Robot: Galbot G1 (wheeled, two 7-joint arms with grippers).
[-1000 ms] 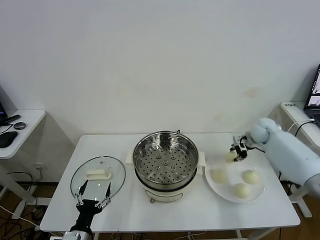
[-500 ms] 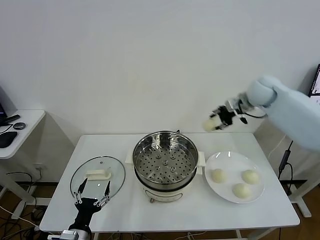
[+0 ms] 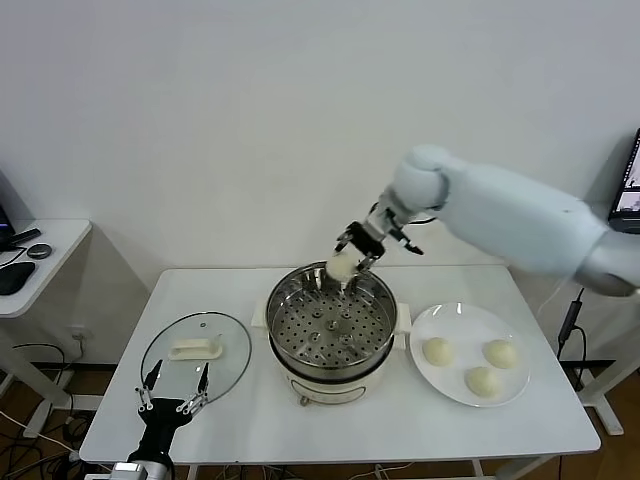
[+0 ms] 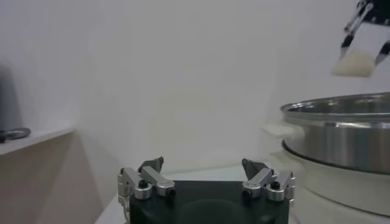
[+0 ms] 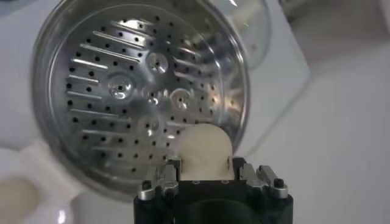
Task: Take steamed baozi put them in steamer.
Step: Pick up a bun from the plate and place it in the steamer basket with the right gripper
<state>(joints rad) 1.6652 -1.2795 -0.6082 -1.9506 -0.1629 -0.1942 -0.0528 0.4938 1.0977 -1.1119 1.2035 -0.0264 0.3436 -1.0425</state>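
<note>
While one baozi (image 3: 341, 266) is held clamped in the right gripper (image 3: 349, 262) above the steamer's (image 3: 331, 322) 12 o'clock rim, it should be lowered onto the perforated tray (image 5: 131, 103) before release; left gripper (image 3: 171, 401) idles spread wide, holding nothing, near the surface's 7 o'clock edge.

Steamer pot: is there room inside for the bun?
Yes. The steamer tray is all bare; the right gripper holds a baozi over its back rim. The plate is crowded with three buns, though its back corner is free. The table front is bare.
</note>
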